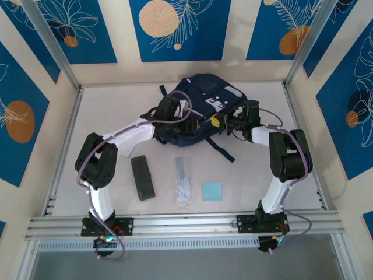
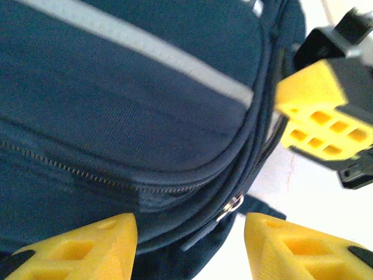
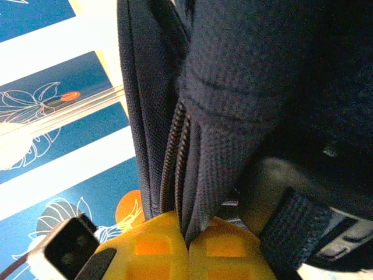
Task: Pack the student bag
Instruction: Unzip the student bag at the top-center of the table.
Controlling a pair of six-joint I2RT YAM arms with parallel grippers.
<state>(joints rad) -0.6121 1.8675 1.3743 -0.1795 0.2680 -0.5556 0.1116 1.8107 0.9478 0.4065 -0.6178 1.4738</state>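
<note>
So the right hand is clamped on a fold of the big dark navy grey-striped fabric backpack, and the left hand sits open at its zipper seam.

Black case, clear packet, pale blue square pad side by side on white table.

Laboratory robot test cell. A white tabletop is framed by aluminium rails and corner posts, enclosed left, right and far by blue printed wall panels. Two arms are bolted to the near rail.
</note>
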